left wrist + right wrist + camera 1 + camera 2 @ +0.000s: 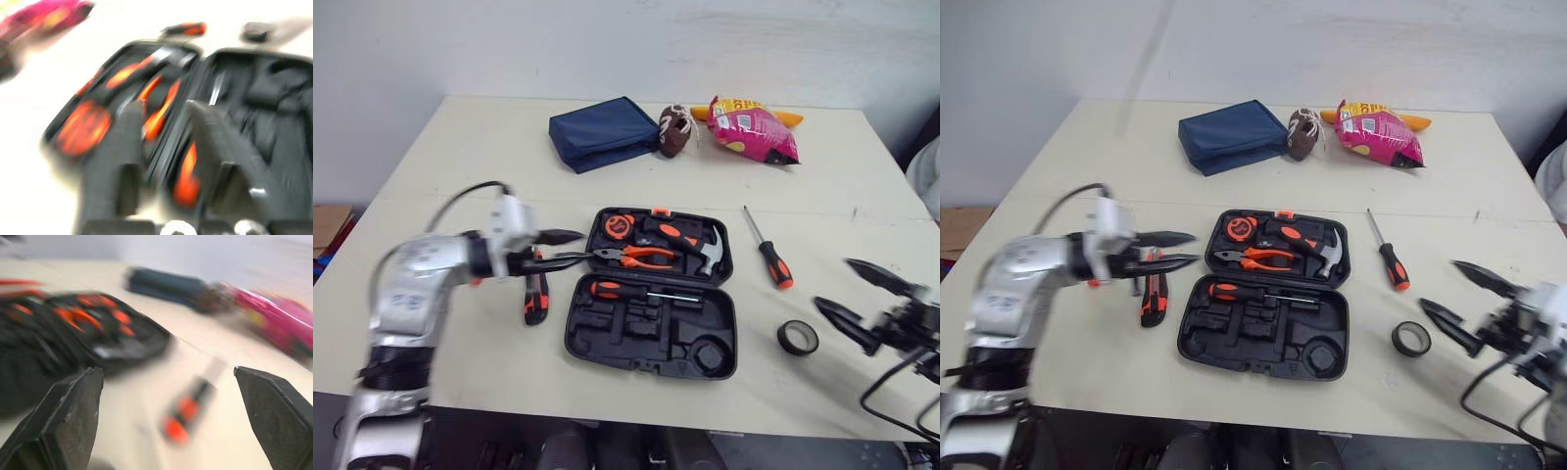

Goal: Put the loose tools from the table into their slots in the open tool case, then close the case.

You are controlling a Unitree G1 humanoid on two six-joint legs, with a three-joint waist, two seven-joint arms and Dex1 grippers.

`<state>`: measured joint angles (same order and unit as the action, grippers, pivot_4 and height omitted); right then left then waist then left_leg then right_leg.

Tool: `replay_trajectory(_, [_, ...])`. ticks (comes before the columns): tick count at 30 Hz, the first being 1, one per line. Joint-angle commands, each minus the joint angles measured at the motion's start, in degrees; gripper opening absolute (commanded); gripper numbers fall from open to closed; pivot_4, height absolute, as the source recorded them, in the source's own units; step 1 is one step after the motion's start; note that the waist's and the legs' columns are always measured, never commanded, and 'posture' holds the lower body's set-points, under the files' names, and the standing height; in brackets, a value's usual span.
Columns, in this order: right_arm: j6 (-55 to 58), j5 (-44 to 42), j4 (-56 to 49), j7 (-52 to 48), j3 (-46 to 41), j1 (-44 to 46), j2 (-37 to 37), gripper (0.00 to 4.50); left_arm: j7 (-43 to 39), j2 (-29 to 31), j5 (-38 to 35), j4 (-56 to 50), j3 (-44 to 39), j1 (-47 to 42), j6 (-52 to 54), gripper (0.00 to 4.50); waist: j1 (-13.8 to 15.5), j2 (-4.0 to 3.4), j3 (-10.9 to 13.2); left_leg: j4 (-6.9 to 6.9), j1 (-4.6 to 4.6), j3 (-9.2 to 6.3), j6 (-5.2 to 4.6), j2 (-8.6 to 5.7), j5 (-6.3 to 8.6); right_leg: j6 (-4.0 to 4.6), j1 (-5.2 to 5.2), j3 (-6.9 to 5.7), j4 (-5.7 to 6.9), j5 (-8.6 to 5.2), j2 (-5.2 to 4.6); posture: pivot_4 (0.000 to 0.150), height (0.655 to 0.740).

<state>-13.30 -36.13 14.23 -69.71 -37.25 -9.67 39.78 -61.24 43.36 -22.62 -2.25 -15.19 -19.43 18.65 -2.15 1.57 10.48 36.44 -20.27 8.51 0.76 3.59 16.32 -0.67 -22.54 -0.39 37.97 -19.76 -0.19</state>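
Black plastic tool case (pixel 597 338) lies open in the middle of the cream bench (pixel 460 157), its lid half on the far side. The lid half holds a tape measure (pixel 620 226), orange-handled pliers (pixel 646 257) and a hammer (pixel 705 250). The near half holds 1 screwdriver (pixel 636 291) and several bare slots.

3 tools lie loose on the bench: a second screwdriver (pixel 768 250) just right of the case, a roll of black tape (pixel 798 337) near the case's right front corner, and an orange-and-black handled tool (pixel 536 297) just left of the case.

The left pincer (pixel 579 246) hovers at the case's left edge, close to the far end of that handled tool, its fingers apart and holding nothing. The right pincer (pixel 832 282) is spread wide and empty, right of the tape roll and apart from it.

At the far side of the bench sit a navy pouch (pixel 602 132), a small brown shoe (pixel 675 129) and a pink snack bag (pixel 756 132).
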Motion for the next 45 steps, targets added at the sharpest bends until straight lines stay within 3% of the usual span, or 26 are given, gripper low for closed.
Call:
replay_trajectory(1, [-5.7,0.8,4.0,1.9,-6.3,-2.7,-0.1,4.5,1.2,4.2,0.7,4.5,-8.2,4.3,-4.3,3.63,-0.2,0.0,0.0,-0.05,0.01,0.02,-0.01,-0.02,0.01,0.0,0.0,0.0,-0.03,0.0,-0.02,0.15,0.74])
replay_trajectory(3, [-7.1,1.3,5.6,3.6,-8.3,-4.7,-0.6,4.5,2.4,6.1,1.4,8.4,-11.8,6.4,-6.9,4.41,-0.3,0.01,0.0,-0.15,0.04,0.04,-0.11,-0.07,0.04,0.0,0.0,0.0,-0.06,0.0,-0.11,0.15,0.74])
replay_trajectory(8, [-9.4,2.6,7.0,8.6,-12.1,-12.0,-3.2,4.5,6.0,10.9,5.8,19.1,-19.3,13.9,-15.9,4.41,-0.6,0.05,0.0,-0.4,0.1,0.04,-0.16,-0.09,0.04,0.07,-0.03,-0.01,-0.16,0.03,-0.14,0.15,0.74])
replay_trajectory(13, [-11.1,2.5,4.8,9.7,-11.9,-15.2,-6.0,4.5,8.8,11.4,5.3,27.1,-23.3,16.3,-21.6,4.41,-1.1,0.05,0.0,-0.58,0.12,0.03,-0.11,-0.06,0.07,0.23,-0.05,-0.12,-0.16,-0.06,-0.2,0.15,0.74])
replay_trajectory(16, [-10.6,1.9,0.8,11.1,-11.7,-16.8,-8.2,4.5,9.6,10.6,3.4,26.2,-24.6,18.2,-20.3,4.41,-1.2,0.1,0.0,-0.57,0.12,0.05,0.14,-0.07,0.21,0.26,-0.05,-0.14,-0.18,-0.03,-0.25,0.15,0.74])
replay_trajectory(20, [-5.1,8.6,-5.0,21.2,-8.9,-17.7,-8.4,4.5,8.0,10.4,0.1,21.4,-23.8,18.3,-16.5,4.41,-1.1,0.1,0.0,-0.6,0.12,0.04,0.19,-0.06,0.23,0.27,-0.08,-0.17,-0.17,-0.03,-0.26,0.15,0.74])
replay_trajectory(23, [-1.4,6.7,-11.7,20.5,-5.8,-17.0,-7.7,4.5,7.6,9.9,-2.2,15.7,-22.4,17.8,-13.0,4.41,-1.1,0.14,0.0,-0.6,0.08,0.04,0.21,-0.06,0.23,0.29,-0.11,-0.18,-0.17,-0.02,-0.27,0.15,0.74])
replay_trajectory(27, [17.1,8.6,-24.5,29.9,-0.1,-12.0,-1.0,4.5,6.1,9.6,-7.4,1.5,-17.6,16.9,-5.3,4.41,-1.3,0.04,0.0,-0.6,0.06,0.07,0.21,-0.08,0.23,0.28,-0.11,-0.15,-0.16,-0.01,-0.29,0.15,0.74])
replay_trajectory(31, [36.4,9.5,-33.6,36.5,5.7,-8.4,5.5,4.5,5.4,9.0,-9.9,-5.9,-13.3,14.6,-2.0,4.41,-1.1,0.07,0.0,-0.62,0.06,0.06,0.28,-0.07,0.17,0.25,-0.16,-0.15,-0.14,0.0,-0.22,0.15,0.74])
replay_trajectory(37, [67.7,-5.6,-37.2,39.7,13.3,7.9,11.7,4.5,6.8,6.7,-13.5,-17.6,-5.2,11.4,3.9,4.41,-1.2,0.09,0.1,-0.81,-0.11,0.03,0.14,-0.09,-0.1,0.22,-0.36,-0.08,-0.18,-0.06,-0.12,0.15,0.74])
replay_trajectory(45, [71.4,3.6,-29.4,43.3,26.3,23.3,12.1,4.5,6.2,4.6,-13.7,-24.4,-1.7,13.6,4.0,4.41,-1.1,0.17,0.1,-0.56,-0.75,0.05,0.34,-0.08,-0.21,0.17,-0.98,-0.03,-0.12,-0.07,-0.06,0.15,0.74])
